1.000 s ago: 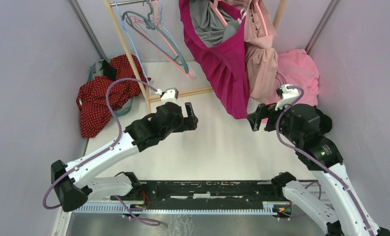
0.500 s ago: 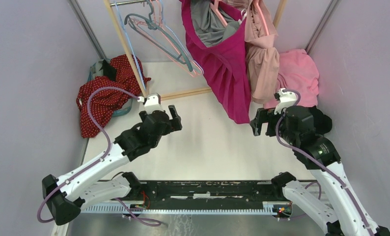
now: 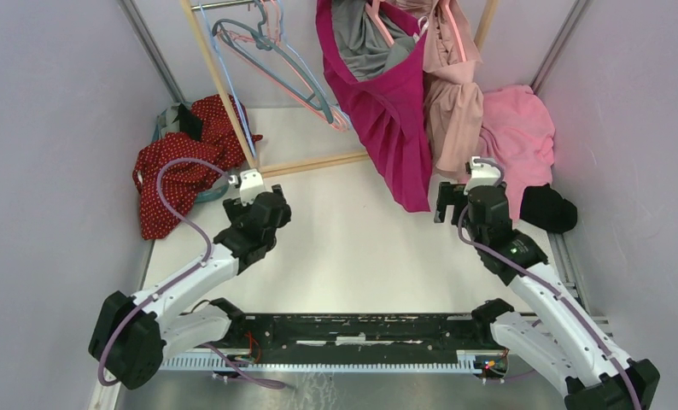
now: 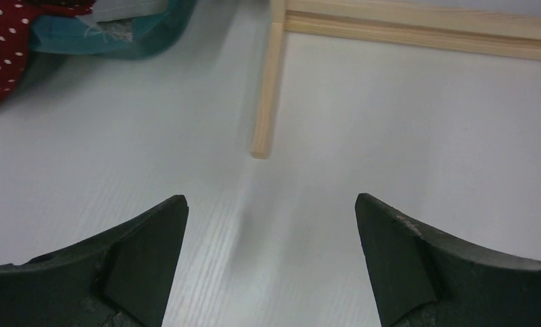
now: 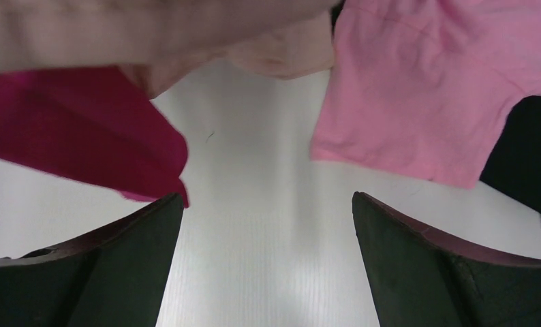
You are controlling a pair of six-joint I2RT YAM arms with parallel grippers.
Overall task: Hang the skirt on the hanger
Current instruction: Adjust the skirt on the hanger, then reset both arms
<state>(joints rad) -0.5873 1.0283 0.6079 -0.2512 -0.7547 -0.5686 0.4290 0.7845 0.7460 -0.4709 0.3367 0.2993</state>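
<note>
Left fingers (image 4: 142, 262) spread wide, empty, over bare counter (image 4: 390, 122) near wooden rack foot (image 4: 268, 88). Right fingers (image 5: 418, 272) wide too, nothing held, just short of magenta skirt (image 3: 395, 128) hem (skirt hangs up on the rack beside a pale pink garment (image 3: 451, 94)); spare hangers (image 3: 276, 64) hang left of it

The skirt (image 3: 395, 120) was magenta, with grey fabric (image 3: 361, 43) at its top; the neighbouring garment (image 3: 451, 94) was pale pink, and a third garment (image 3: 519, 128) a brighter pink. The heaped garment (image 3: 178, 166) was red with white dots, against a teal item (image 4: 118, 41). The rack (image 3: 310, 162) was pale wood, the hangers (image 3: 276, 64) grey-blue and pink, the table (image 3: 361, 248) white, the walls (image 3: 54, 128) lilac.
</note>
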